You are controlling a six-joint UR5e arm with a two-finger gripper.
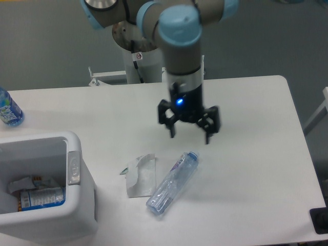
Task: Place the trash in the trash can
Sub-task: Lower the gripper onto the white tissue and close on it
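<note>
1. trash can (77,205) sits at the near left corner, open top up, some rubbish already inside; ready to receive.
2. crushed bottle (171,183) and wrapper (140,175) lie just beside each other mid-table, both outside the bin.
3. gripper (189,136) hangs just beyond the bottle's cap end, jaws spread and empty; likely lining up for a grasp.
4. blue-label bottle (9,108) stands far left, not trash.

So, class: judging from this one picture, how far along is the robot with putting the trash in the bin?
Done: the large white plastic bin already holds some packaging. In hand: nothing; the two-finger gripper hangs open above the table, near the cap end of the clear crushed plastic bottle. Left: both that bottle and the flat crumpled white wrapper lie on the white table, outside the bin, so each needs picking up and dropping in.
</note>
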